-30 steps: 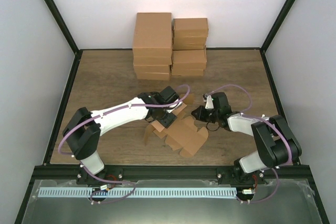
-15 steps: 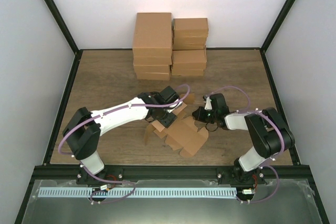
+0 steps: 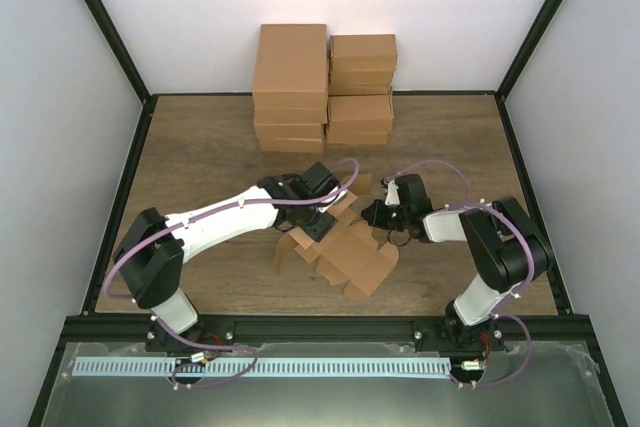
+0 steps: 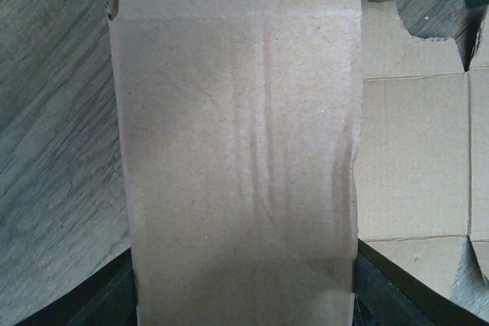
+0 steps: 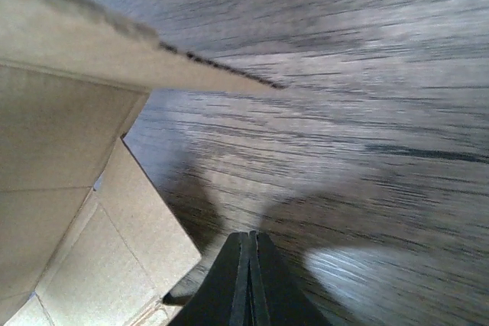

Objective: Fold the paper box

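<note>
The paper box (image 3: pixel 350 257) is a tan die-cut sheet lying partly folded on the wooden table (image 3: pixel 200 157), with flaps raised on its left side. My left gripper (image 3: pixel 319 226) sits over its upper left part. In the left wrist view a cardboard panel (image 4: pixel 237 135) fills the gap between the two dark fingers (image 4: pixel 114 299), and its edges meet both. My right gripper (image 3: pixel 373 215) is at the sheet's upper right edge. Its fingertips (image 5: pixel 249 243) are pressed together with nothing between them, low over the wood, with a cardboard flap (image 5: pixel 84 150) just to their left.
Two stacks of closed brown cartons (image 3: pixel 291 87) (image 3: pixel 361 87) stand at the back of the table against the white wall. Black frame posts (image 3: pixel 120 197) border the table on both sides. Purple cables loop over both arms.
The right arm's elbow has swung left and forward, while its gripper has stayed at the sheet's edge. The left arm and the sheet have hardly moved.
</note>
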Available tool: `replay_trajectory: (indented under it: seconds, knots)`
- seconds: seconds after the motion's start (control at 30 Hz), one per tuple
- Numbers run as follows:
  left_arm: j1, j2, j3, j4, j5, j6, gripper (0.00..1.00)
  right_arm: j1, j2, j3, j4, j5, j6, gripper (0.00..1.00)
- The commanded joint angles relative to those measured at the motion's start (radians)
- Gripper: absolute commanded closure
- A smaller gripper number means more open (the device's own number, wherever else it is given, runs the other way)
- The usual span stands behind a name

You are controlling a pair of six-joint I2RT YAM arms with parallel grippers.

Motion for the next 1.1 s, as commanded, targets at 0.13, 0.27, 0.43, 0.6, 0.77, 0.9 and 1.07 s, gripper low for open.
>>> replay_trajectory:
  seconds: [0.13,0.27,0.43,0.6,0.77,0.9,1.07]
  knots:
    - [-0.007,-0.045,-0.014,0.030,-0.001,-0.008,0.37,0.025,0.031,0.034,0.060,-0.061,-0.027,0.99]
    - [-0.006,-0.053,-0.022,0.038,0.002,-0.008,0.37,0.028,0.039,0.040,0.082,-0.109,-0.041,0.99]
    - [-0.007,-0.047,-0.022,0.040,0.002,-0.010,0.37,0.038,0.034,0.046,0.099,-0.169,-0.079,0.99]
    - [-0.007,-0.043,-0.019,0.038,0.001,-0.010,0.37,0.047,0.009,0.038,0.123,-0.237,-0.110,0.99]
    - [-0.007,-0.035,-0.018,0.037,-0.002,-0.009,0.37,0.053,-0.007,0.028,0.142,-0.282,-0.122,0.99]
    - [-0.007,-0.035,-0.018,0.037,-0.003,-0.010,0.37,0.054,-0.005,0.022,0.149,-0.298,-0.124,0.99]
    - [-0.008,-0.024,-0.020,0.037,0.001,-0.015,0.37,0.059,0.006,0.023,0.149,-0.303,-0.126,0.99]
